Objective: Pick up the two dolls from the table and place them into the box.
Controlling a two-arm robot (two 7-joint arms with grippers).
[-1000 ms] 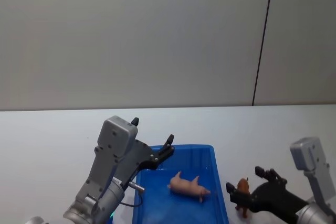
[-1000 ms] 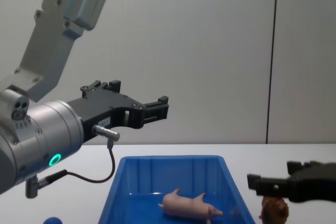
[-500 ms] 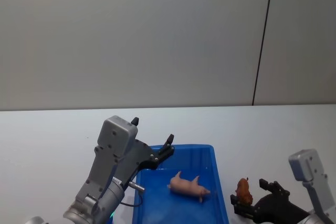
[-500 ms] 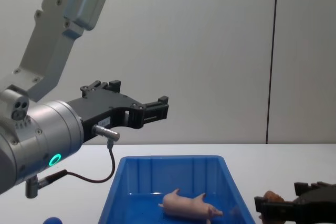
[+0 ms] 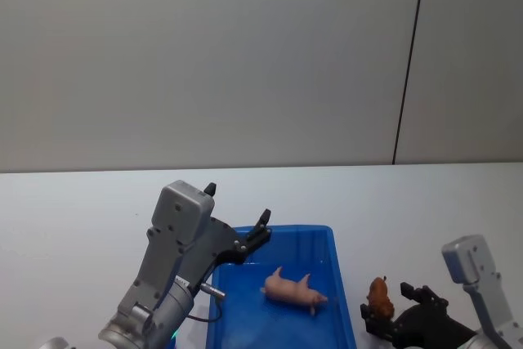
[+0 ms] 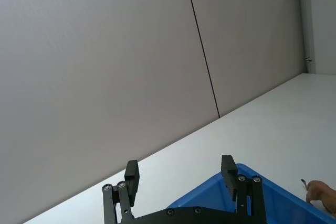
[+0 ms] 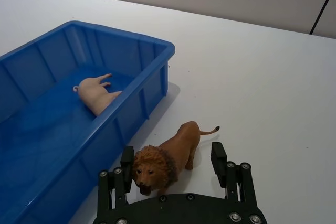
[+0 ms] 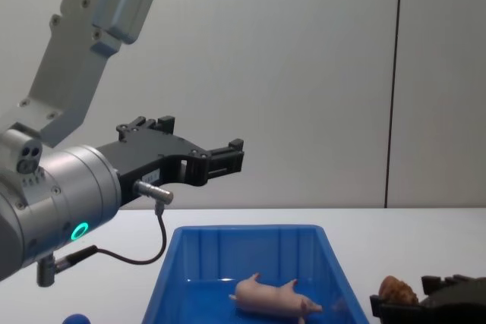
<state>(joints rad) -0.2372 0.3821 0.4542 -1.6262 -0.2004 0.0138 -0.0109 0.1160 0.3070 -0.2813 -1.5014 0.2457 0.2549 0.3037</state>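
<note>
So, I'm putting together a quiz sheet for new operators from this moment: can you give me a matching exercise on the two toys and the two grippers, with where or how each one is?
Things:
1. pig
2. lion
3. left gripper
4. right gripper

Places or states:
A. open, low at the table, straddling a toy
B. lying inside the blue box
C. standing on the table, just right of the box
D. open, held up in the air over the box's left side

Pairs: 1-B, 2-C, 3-D, 4-A
</note>
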